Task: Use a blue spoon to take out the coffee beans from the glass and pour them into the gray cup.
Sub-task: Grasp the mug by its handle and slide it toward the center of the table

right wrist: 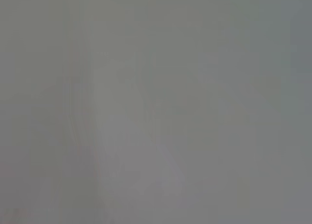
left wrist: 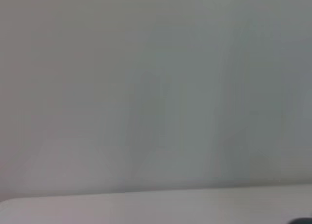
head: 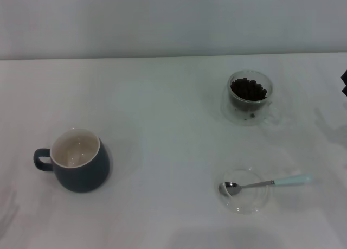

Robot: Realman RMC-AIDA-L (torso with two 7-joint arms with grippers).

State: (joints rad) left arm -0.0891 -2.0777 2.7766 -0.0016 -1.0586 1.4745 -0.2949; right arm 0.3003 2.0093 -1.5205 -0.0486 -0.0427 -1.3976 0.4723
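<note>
The blue spoon (head: 265,183) lies with its metal bowl in a shallow clear dish (head: 245,197) at the front right, and its pale blue handle points right over the rim. The glass (head: 248,97) stands behind it at the back right, holding the dark coffee beans (head: 248,89). Far to the left, the gray cup (head: 78,161) stands upright with an empty white inside and its handle to the left. A dark sliver of my right gripper (head: 344,83) shows at the right edge, level with the glass. My left gripper is out of view.
Everything stands on a white table (head: 162,124) with a pale wall behind it. The right wrist view shows only blank pale surface. In the left wrist view, a table edge (left wrist: 146,194) runs along the lower part.
</note>
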